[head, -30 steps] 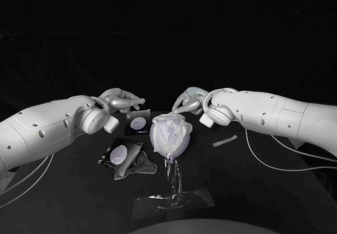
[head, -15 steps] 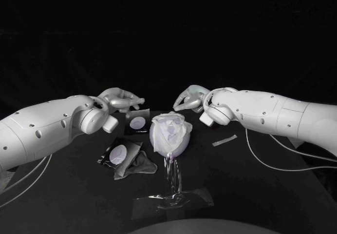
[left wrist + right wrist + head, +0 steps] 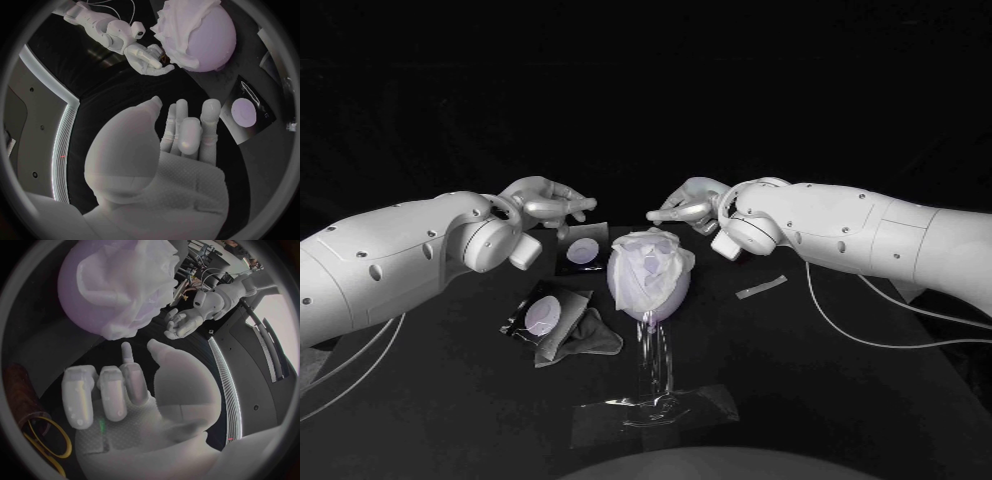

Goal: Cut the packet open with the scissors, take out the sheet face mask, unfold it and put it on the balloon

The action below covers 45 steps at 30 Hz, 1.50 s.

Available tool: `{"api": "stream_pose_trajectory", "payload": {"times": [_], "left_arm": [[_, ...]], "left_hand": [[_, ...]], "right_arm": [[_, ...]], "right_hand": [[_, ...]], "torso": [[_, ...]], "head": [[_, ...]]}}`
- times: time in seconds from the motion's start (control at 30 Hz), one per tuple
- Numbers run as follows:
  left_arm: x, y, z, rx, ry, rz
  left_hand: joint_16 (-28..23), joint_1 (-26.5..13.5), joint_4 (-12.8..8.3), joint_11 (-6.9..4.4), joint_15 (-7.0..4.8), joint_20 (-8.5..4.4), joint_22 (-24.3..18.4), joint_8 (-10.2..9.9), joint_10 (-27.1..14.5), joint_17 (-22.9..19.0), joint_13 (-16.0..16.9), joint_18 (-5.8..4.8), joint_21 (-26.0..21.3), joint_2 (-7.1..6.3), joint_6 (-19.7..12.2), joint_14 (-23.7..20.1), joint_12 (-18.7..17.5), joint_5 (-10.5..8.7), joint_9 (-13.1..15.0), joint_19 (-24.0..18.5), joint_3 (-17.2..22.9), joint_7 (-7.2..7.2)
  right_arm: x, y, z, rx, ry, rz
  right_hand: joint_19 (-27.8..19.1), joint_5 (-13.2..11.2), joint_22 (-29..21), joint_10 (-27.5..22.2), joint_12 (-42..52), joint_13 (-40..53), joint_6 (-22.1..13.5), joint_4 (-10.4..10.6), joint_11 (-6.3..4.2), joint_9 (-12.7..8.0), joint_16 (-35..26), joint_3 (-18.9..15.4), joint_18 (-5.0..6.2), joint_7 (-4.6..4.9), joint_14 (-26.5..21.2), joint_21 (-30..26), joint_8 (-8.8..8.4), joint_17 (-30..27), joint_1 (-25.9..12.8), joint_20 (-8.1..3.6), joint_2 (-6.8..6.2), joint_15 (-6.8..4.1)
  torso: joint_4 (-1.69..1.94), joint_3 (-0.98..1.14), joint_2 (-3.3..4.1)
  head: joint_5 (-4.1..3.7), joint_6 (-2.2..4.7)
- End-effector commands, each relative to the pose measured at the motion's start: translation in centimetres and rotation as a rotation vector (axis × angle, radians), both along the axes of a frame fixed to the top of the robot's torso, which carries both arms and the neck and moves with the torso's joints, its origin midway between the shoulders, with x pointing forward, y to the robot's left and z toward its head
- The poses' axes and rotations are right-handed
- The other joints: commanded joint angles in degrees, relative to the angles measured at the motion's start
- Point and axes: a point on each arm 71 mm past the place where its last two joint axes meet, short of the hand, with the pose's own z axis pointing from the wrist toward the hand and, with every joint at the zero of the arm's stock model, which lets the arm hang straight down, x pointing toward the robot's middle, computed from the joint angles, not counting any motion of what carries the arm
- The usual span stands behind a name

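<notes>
A pale purple balloon (image 3: 653,290) stands upright on a clear stand (image 3: 653,405) at the table's middle. The white sheet mask (image 3: 651,250) lies draped and wrinkled over its top and front. My left hand (image 3: 548,203) hovers left of and behind the balloon, holding nothing, its fingers stretched out in the left wrist view (image 3: 184,132). To the balloon's right and behind it, my right hand (image 3: 687,207) is just clear of the mask and holds nothing (image 3: 119,390). The balloon (image 3: 81,295) and mask (image 3: 134,285) loom close in the right wrist view.
Two dark packets (image 3: 583,252) (image 3: 545,315) lie left of the balloon, with a crumpled grey sheet (image 3: 586,340) beside the nearer one. A cut strip (image 3: 762,288) lies to the right. Yellow scissor handles (image 3: 44,440) show in the right wrist view.
My right hand has drawn back and up from the mask's top edge, which it touched a second ago. The left hand has lifted slightly. The mask stays on the balloon.
</notes>
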Motion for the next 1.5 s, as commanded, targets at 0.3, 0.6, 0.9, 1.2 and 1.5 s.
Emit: {"api": "stream_pose_trajectory", "payload": {"times": [0.3, 0.6, 0.9, 1.2, 1.5], "left_arm": [[-0.1, 0.0, 0.63, -0.002, -0.021, 0.001], [-0.04, 0.17, 0.92, 0.0, -0.027, 0.006], [0.04, 0.33, 0.98, 0.002, -0.03, 0.012], [0.12, 0.5, 1.02, 0.005, -0.031, 0.019], [0.1, 0.44, 1.07, 0.005, -0.032, 0.016]], "left_hand": [[0.21, 0.47, 0.28, 0.02, 0.11, -0.04, 0.05, -0.3, 0.37, 0.07, -0.07, -0.2, 0.3, -0.02, 0.5, 0.34, -0.34, 0.1, -0.05, 0.28, -0.05, 0.09], [0.27, 0.78, 0.26, 0.02, 0.1, -0.07, 0.24, -0.39, 0.4, 0.19, -0.13, -0.24, 0.45, -0.09, 0.53, 0.48, -0.39, 0.1, -0.13, 0.5, 0.01, 0.09], [0.31, 1.07, 0.22, 0.01, 0.08, -0.09, 0.41, -0.45, 0.45, 0.21, -0.17, -0.27, 0.58, -0.08, 0.57, 0.54, -0.42, 0.1, -0.17, 0.67, 0.11, 0.09], [0.34, 1.27, 0.22, 0.0, 0.08, -0.11, 0.44, -0.49, 0.48, 0.27, -0.21, -0.28, 0.62, -0.02, 0.61, 0.61, -0.45, 0.1, -0.21, 0.72, 0.2, 0.09], [0.37, 1.37, 0.22, 0.0, 0.07, -0.12, 0.59, -0.51, 0.51, 0.43, -0.23, -0.31, 0.72, 0.01, 0.63, 0.7, -0.46, 0.1, -0.23, 0.86, 0.25, 0.08]], "right_arm": [[-0.35, 0.73, -0.27, -0.023, 0.05, 0.084], [-0.27, 0.67, -0.11, -0.023, 0.038, 0.08], [-0.44, 0.71, -0.1, -0.033, 0.035, 0.098], [-0.56, 0.56, 0.02, -0.033, 0.026, 0.1], [-0.63, 0.77, 0.3, -0.035, -0.009, 0.101]], "right_hand": [[5.39, -0.28, 14.65, 2.18, 0.8, 10.09, 0.17, -0.22, 0.33, -0.47, 0.2, -0.93, -0.49, -0.09, 5.98, 0.53, -1.42, 15.09, 1.62, 0.78, 0.79, 0.53], [5.94, -0.31, 14.97, 2.9, 2.05, 11.06, 3.18, -2.33, -0.06, -0.73, 0.2, 0.69, -0.73, -0.56, 5.98, 1.41, -1.99, 15.09, 6.68, 0.81, 3.7, 0.24], [6.09, -0.32, 15.05, 3.23, 2.54, 11.46, 6.95, -5.8, -1.41, -0.33, 0.2, 2.61, -0.8, -2.2, 5.98, 1.65, -0.97, 15.09, 10.68, 0.02, 4.18, -0.84], [6.09, -0.32, 15.05, 3.22, 2.48, 11.43, 7.27, -5.96, -1.56, -0.4, 0.2, 2.24, -0.8, -2.24, 5.98, 1.65, -1.13, 15.09, 10.13, -0.32, 3.47, -1.07], [6.09, -0.3, 15.05, 3.21, 2.44, 11.43, 7.31, -6.17, -1.58, -0.53, 0.2, 2.14, -0.8, -2.29, 5.98, 1.65, -1.44, 15.09, 10.07, -0.4, 3.24, -1.06]], "torso": [[0.0, 0.03, 0.44], [0.01, -0.07, 0.59], [-0.03, -0.03, 0.62], [-0.05, 0.0, 0.63], [-0.01, -0.03, 0.71]], "head": [[-0.05, 0.12], [0.01, 0.16], [-0.02, -0.08], [-0.05, -0.11], [-0.17, -0.16]]}}
